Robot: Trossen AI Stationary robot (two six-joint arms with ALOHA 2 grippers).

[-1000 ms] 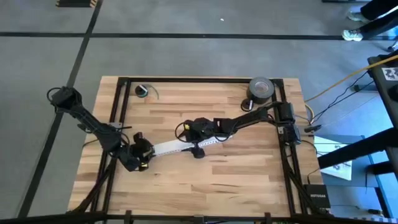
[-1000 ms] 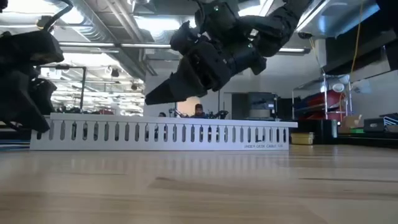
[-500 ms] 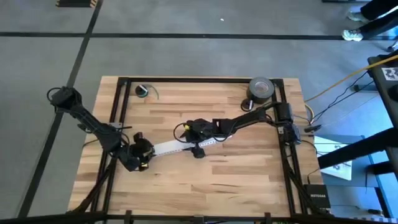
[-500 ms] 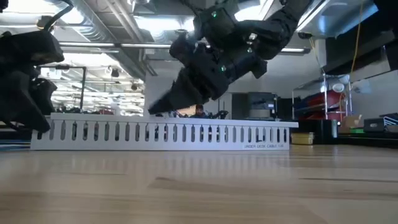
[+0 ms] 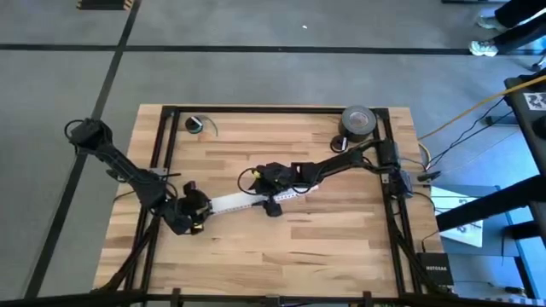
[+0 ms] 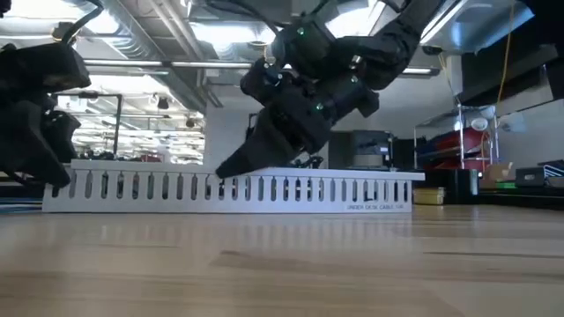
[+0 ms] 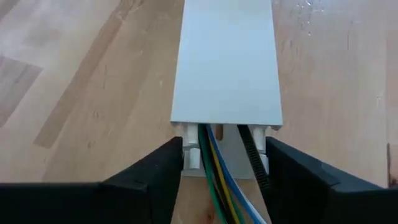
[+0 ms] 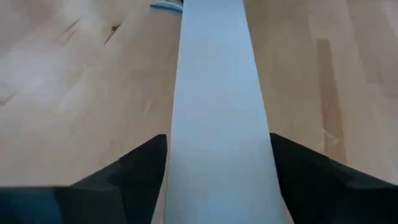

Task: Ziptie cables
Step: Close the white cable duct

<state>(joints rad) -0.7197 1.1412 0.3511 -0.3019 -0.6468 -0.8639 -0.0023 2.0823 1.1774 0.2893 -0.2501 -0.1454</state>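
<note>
Your left gripper point(image 7: 225, 180) straddles one end of white slotted duct point(image 5: 243, 201), fingers point(image 7: 152, 180) spread against its sides; left wrist view shows cables point(image 7: 214, 180) (green, yellow, blue, white) plus ridged black ziptie point(image 7: 254, 163) emerging from duct end, running along its length; high view shows duct's long axis running between both grippers on table point(image 5: 324, 247); right gripper point(image 8: 217, 180) spread astride lid.

Both arms are matte black with chunky, boxy joints; the right claw point(image 6: 231, 165) tapers into wedge-shaped black fingers point(image 8: 134, 171).
</note>
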